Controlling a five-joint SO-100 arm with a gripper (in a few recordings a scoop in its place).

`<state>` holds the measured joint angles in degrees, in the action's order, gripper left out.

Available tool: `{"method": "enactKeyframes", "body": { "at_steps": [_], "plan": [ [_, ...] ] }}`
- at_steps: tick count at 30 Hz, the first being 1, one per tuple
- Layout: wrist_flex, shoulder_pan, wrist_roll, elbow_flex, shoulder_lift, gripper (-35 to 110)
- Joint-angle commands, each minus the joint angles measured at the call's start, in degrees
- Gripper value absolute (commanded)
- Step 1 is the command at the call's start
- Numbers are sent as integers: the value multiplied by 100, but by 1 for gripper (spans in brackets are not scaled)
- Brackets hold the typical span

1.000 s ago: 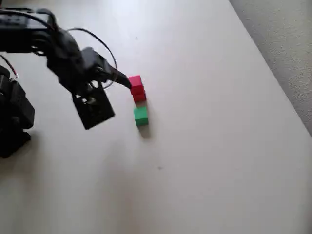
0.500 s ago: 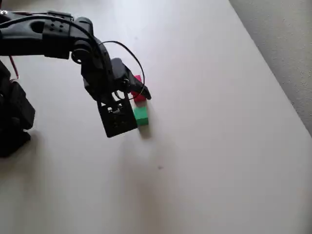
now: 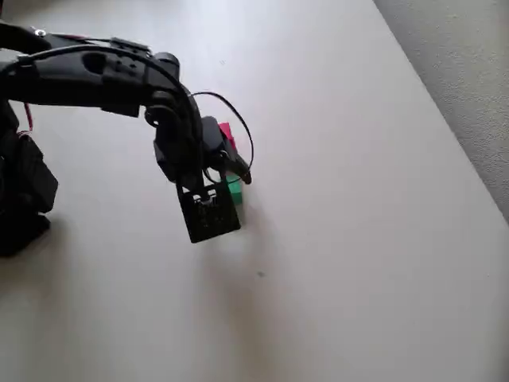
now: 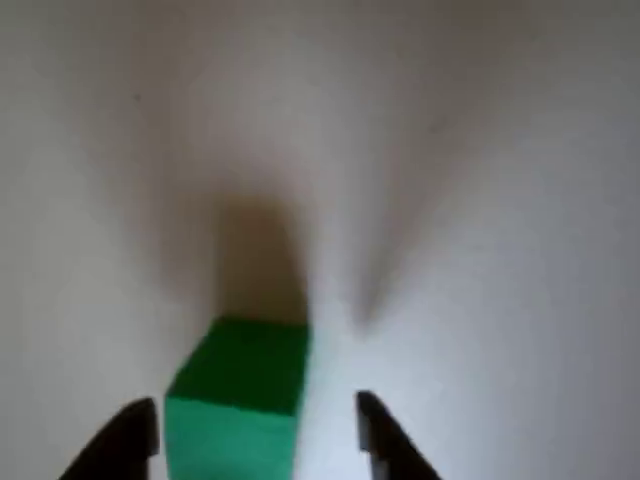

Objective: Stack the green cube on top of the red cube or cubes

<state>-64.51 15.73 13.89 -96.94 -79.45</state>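
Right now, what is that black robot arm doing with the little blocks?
The black arm is reaching over the green cube on the white table. In the wrist view its gripper is open, with one finger on each side of the cube, not squeezing it yet. The red cubes sit just beyond, partly hidden by the arm. Nothing green is stacked so far.

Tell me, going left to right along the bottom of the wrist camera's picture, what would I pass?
Left black fingertip → green cube, sitting between the two tips and closer to the left one → a gap of bare table → right black fingertip.
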Motion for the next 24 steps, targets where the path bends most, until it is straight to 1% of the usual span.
{"method": "enactKeyframes", "body": {
  "at_steps": [1, 4, 7, 12, 18, 24],
  "plan": [
    [44, 79, 44, 457, 53, 20],
    [18, 97, 53, 554, 149, 17],
    [-44, 123, 53, 650, 167, 9],
    [-308, 132, 53, 932, 132, 0],
    [-817, 88, 35, 1310, -185, 0],
    [-1767, -202, -167, 2162, -475, -1]
  ]
}}
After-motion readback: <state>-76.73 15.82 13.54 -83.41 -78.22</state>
